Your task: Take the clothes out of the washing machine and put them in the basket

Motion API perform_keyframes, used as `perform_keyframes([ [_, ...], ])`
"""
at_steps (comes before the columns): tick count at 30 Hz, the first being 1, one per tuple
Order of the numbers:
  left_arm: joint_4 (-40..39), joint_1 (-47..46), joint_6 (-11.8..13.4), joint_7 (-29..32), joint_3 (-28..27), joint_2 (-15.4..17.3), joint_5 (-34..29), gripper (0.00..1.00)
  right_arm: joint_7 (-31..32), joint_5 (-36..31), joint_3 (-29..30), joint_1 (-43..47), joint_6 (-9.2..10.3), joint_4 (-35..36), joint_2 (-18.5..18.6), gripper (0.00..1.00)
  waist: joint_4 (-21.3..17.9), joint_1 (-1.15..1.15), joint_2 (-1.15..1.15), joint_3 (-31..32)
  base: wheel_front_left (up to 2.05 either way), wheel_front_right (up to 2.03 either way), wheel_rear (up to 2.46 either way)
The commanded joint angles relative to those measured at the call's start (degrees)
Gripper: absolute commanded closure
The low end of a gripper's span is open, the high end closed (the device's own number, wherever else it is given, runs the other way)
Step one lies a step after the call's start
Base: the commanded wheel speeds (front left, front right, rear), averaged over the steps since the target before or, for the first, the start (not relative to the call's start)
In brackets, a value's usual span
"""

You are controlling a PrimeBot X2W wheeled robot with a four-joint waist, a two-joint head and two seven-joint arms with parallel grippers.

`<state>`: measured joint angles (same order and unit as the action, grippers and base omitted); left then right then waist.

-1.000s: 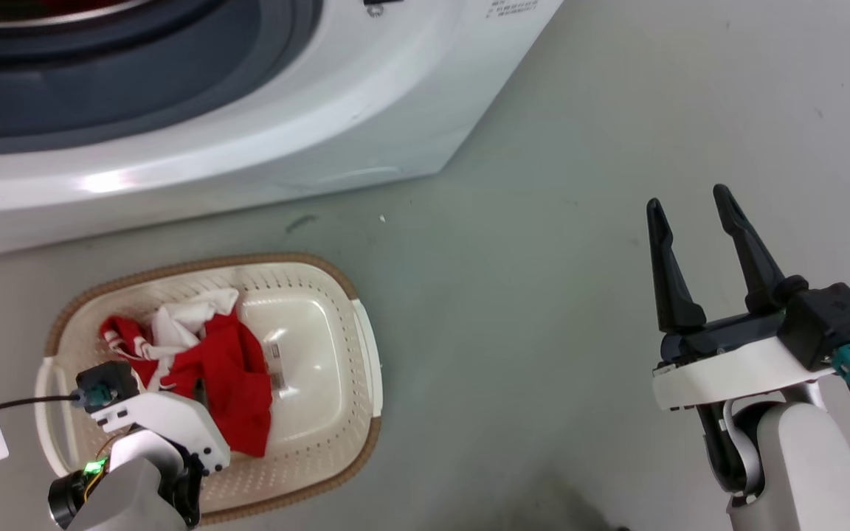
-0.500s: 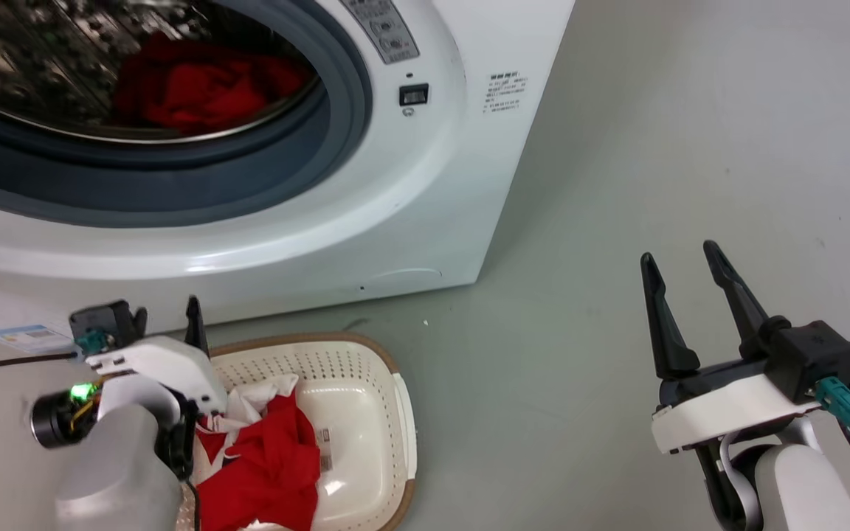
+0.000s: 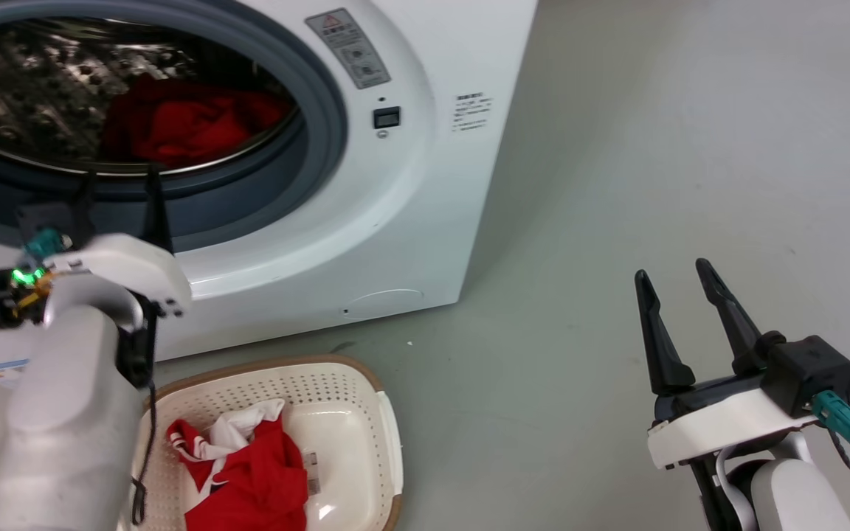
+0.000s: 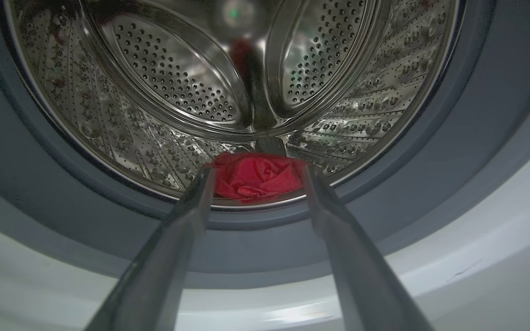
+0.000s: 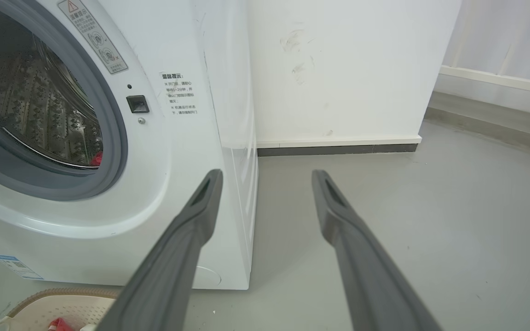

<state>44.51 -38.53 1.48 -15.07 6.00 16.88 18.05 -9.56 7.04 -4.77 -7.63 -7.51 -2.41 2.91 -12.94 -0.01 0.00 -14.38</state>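
While one red-and-white garment (image 3: pixel 248 479) lies in the basket (image 3: pixel 370 387), you have a red one (image 3: pixel 189 122) left in the washing machine drum (image 3: pixel 19 81) — your left gripper (image 3: pixel 118 181), spread wide and empty, faces it.

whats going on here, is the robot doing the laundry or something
The robot is emptying the washing machine into the basket on the floor. One red-and-white garment lies in the basket, and a red garment is inside the machine. The left gripper is up at the porthole, fingers open and empty, aimed at that garment. The right gripper hangs open over the floor to the side.
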Motion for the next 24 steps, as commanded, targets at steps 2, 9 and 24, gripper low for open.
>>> perform_keyframes([
  [2,2.9,-4.2,-0.8,1.3,0.6,2.0,-0.9,0.0,-0.6,0.7,-0.7,-0.2,0.04,-0.4,-0.1,0.0,-2.6,0.01,0.0,-1.1,0.0,0.0,0.0],
  [9,10.6,-12.9,-2.0,7.1,0.9,6.7,-1.0,0.0,-2.5,2.9,-1.4,-1.7,0.04,-1.4,-0.1,0.0,-7.5,0.01,0.0,-5.5,0.0,0.0,0.0],
  [24,16.4,-28.9,-4.3,23.0,5.2,17.7,-5.4,0.0,-5.4,8.3,-5.2,-5.6,0.04,-4.0,-0.1,0.0,-15.2,0.01,0.0,-19.1,0.0,0.0,0.0],
])
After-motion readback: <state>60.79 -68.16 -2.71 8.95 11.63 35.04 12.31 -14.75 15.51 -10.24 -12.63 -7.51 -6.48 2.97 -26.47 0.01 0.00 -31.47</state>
